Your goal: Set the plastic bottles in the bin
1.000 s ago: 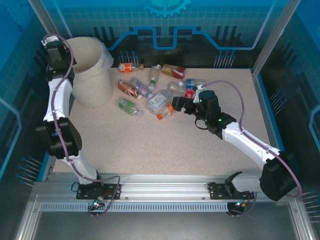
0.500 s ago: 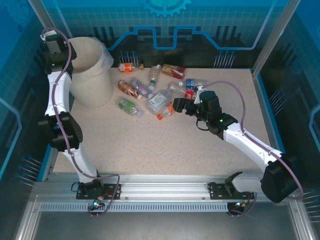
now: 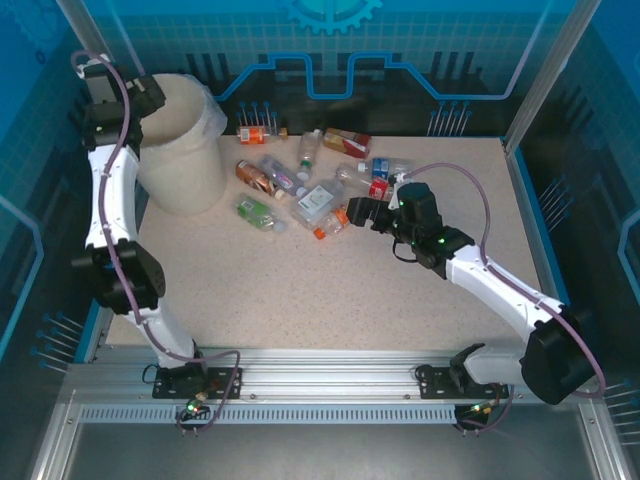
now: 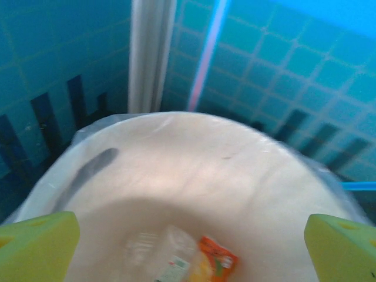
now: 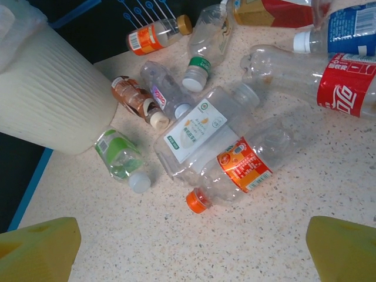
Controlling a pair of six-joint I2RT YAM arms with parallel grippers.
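My left gripper hangs over the mouth of the bin, fingers spread as wide as they go and nothing between them. Straight below, down inside the bin, I see a blurred clear bottle with an orange label. My right gripper is just as wide and empty, high over the table, well to the right of the bin. Nearest to it lies an orange-capped bottle, pressed against a flat white-labelled bottle on its bin side. A green-labelled bottle lies just beside the foot of the bin. A brown bottle sits close against the bin's side; I cannot tell if they touch. Farthest from the bin are a red-labelled bottle and a blue-labelled bottle.
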